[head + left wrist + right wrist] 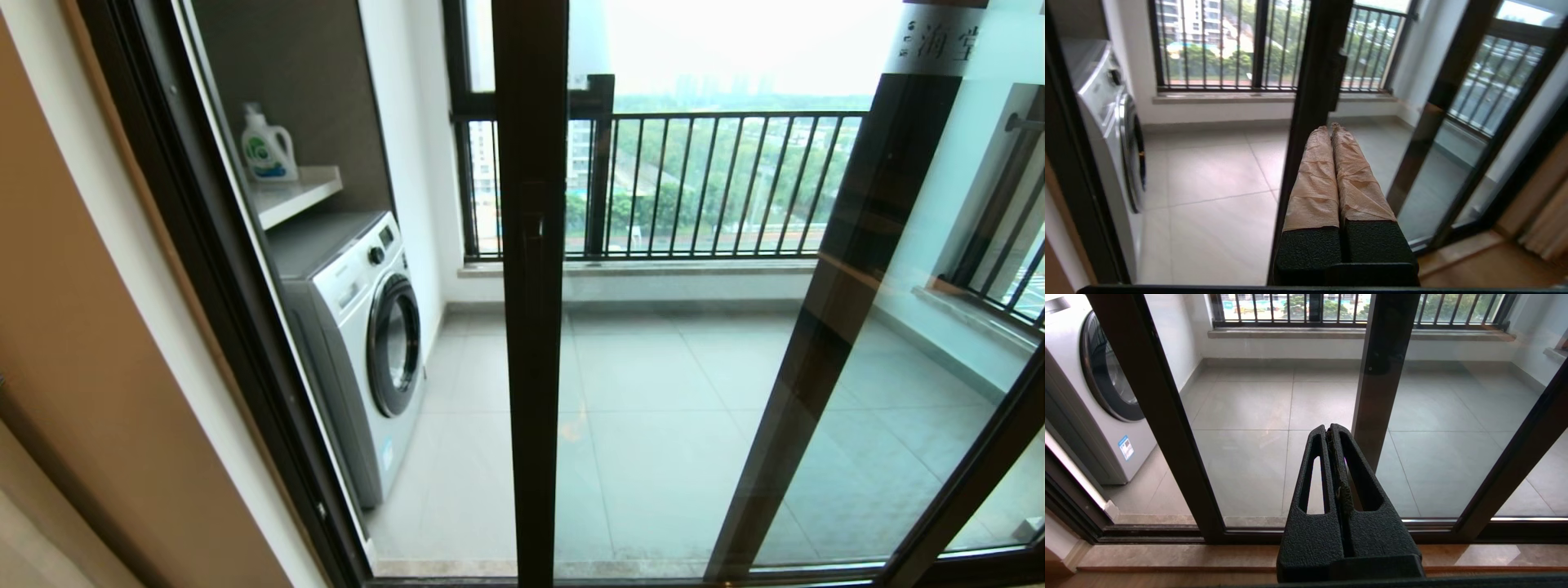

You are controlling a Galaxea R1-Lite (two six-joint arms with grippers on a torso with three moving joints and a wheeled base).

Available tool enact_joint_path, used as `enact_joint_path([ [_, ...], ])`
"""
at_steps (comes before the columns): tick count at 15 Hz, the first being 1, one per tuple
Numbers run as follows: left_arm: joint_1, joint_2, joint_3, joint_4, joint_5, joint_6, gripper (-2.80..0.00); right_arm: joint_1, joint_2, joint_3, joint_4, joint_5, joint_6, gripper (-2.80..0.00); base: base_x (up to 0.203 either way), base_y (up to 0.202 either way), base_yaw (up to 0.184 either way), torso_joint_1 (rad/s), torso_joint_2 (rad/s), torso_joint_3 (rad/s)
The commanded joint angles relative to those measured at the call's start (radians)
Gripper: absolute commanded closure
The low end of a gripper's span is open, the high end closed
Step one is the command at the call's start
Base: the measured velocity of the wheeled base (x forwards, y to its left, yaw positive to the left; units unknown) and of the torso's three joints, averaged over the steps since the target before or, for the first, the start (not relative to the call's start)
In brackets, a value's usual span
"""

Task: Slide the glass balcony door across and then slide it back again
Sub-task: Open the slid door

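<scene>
Both grippers are showing only in their own wrist views; neither is appearing in the head view. The left gripper (1331,127), its fingers (1314,179) wrapped in tan tape, is sitting pressed together with nothing between them, pointing at the dark stile of the glass balcony door (1314,81) at the centre of the frame, just below the black bar handle (1338,81); whether the tips are touching the frame cannot be told. The right gripper (1329,428) is likewise sitting with its black fingers fully together, gripping nothing, hanging low before the glass near the bottom track (1167,533).

In the head view, the door's dark vertical stile (531,327) is standing at centre frame, leaving a gap on its left side, where a washing machine (359,327) and a detergent bottle (265,147) on a shelf (298,192) are showing at left. A railing (718,180) is running across the upper middle.
</scene>
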Motion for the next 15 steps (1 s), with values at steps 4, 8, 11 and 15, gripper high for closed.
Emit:
enact_joint_path([
  [4, -0.262, -0.205, -0.206, 0.579, 0.04, 0.097, 0.0, 0.0, 0.0, 0.0, 0.0, 0.001, -0.001, 0.0, 0.0, 0.0, 0.0, 0.0, 0.0, 0.0],
  [8, -0.234, -0.295, -0.084, 0.591, 0.455, 0.319, 0.0, 0.0, 0.0, 0.0, 0.0, 0.001, -0.001, 0.0, 0.0, 0.0, 0.0, 0.0, 0.0, 0.0],
  [11, -0.213, -0.462, 0.175, 0.481, 0.484, 0.457, 0.0, 0.0, 0.0, 0.0, 0.0, 0.001, -0.001, 0.0, 0.0, 0.0, 0.0, 0.0, 0.0, 0.0],
  [15, -0.208, -0.506, 0.508, 0.247, 0.537, 0.454, 0.0, 0.0, 0.0, 0.0, 0.0, 0.001, 0.0, 0.0, 0.0, 0.0, 0.0, 0.0, 0.0, 0.0],
])
